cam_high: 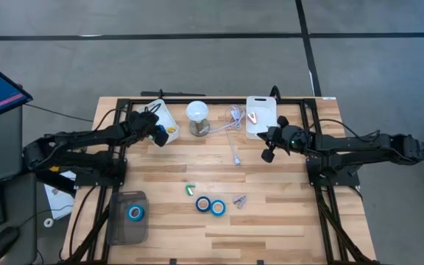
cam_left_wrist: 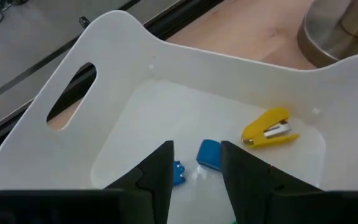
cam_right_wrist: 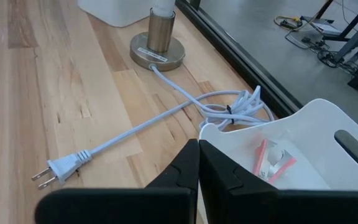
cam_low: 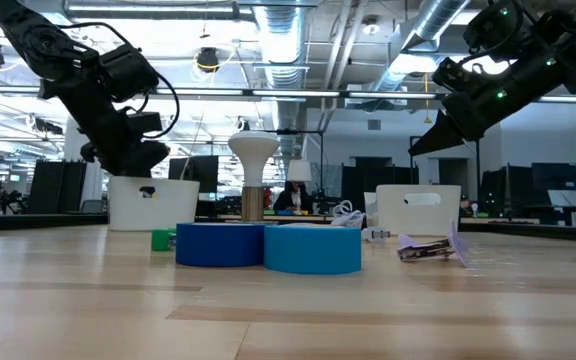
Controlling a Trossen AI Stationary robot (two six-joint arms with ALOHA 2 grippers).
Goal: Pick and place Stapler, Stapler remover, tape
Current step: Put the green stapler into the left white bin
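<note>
My left gripper hangs open over a white handled bin at the table's far left. In that bin lie a yellow stapler and two small blue pieces; my fingers stand above them, apart from them. Two blue tape rolls lie flat side by side on the table's middle, and another roll lies in a grey container. A small purple-grey stapler remover lies next to the rolls. My right gripper is shut and holds nothing, just short of a second white bin.
A white lamp stands between the two bins, its cord and plug trailing across the wood. The right bin holds a pink-red item. A small green piece lies near the rolls. The grey container sits at the near left.
</note>
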